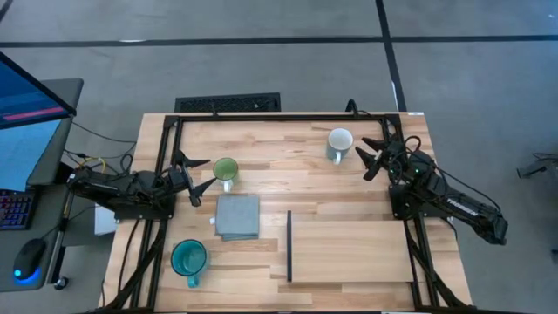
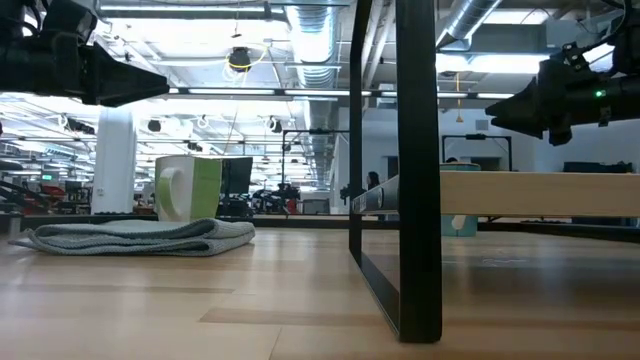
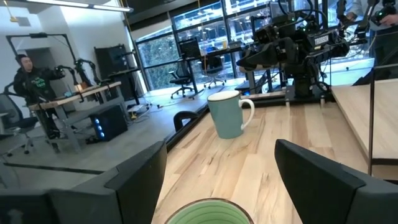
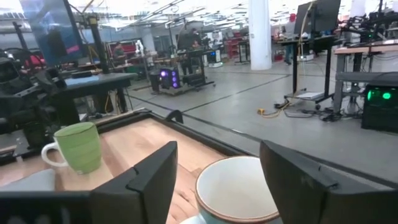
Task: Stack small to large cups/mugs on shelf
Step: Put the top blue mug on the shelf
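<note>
The light green mug [image 1: 226, 169] stands upright at the table's left centre, just far of the grey cloth; it also shows in the low view [image 2: 188, 188]. My left gripper [image 1: 202, 174] is open, just left of it and higher; the mug's rim [image 3: 205, 213] shows low between the fingers. The white mug [image 1: 339, 141] stands upright at the far right. My right gripper [image 1: 370, 157] is open, just right of it and higher; the mug's mouth [image 4: 238, 185] shows between the fingers. The teal mug [image 1: 188, 257] stands near the front left. The wood shelf [image 1: 353, 251] lies at the front right.
A folded grey cloth [image 1: 237, 216] lies between the green and teal mugs, left of the shelf's black strip [image 1: 289, 246]. A black frame [image 1: 288, 116] runs along the table's far and side edges. A desk with a monitor and keyboard stands off the table's left.
</note>
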Motion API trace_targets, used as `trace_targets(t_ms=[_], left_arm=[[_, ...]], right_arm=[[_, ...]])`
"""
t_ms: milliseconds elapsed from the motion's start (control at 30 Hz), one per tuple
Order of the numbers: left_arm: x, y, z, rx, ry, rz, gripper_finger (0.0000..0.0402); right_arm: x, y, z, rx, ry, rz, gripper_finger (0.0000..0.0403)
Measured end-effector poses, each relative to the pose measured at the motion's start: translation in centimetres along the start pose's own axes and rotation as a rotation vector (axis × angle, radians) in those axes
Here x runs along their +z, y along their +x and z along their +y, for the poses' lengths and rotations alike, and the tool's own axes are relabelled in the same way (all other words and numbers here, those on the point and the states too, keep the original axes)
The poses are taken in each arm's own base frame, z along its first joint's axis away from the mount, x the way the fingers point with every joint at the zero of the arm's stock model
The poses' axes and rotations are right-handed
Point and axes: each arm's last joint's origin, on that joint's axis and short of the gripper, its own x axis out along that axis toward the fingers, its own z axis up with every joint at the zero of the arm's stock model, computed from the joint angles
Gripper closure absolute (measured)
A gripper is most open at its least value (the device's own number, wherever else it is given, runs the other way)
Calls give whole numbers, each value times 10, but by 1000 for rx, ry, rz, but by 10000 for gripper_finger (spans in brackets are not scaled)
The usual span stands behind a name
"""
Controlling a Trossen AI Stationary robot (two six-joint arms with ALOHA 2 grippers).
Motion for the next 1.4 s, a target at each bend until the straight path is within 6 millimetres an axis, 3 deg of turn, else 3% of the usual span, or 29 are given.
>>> trace_targets(t_ms=[233,500,700,1033,1400], left_arm=[[0,0,0,0,-10,2,110],[0,0,0,0,-10,2,110],[0,0,0,0,-10,2,110],[0,0,0,0,-9,3,110],[0,0,0,-1,-11,3,110]], right_arm=[[17,-2,1,9,-5,-129,149],[69,-15,5,12,-6,-172,148],[111,-17,9,2,-58,-53,148],[149,36,15,1,-202,246,148],[126,92,3,-25,-290,734,148]])
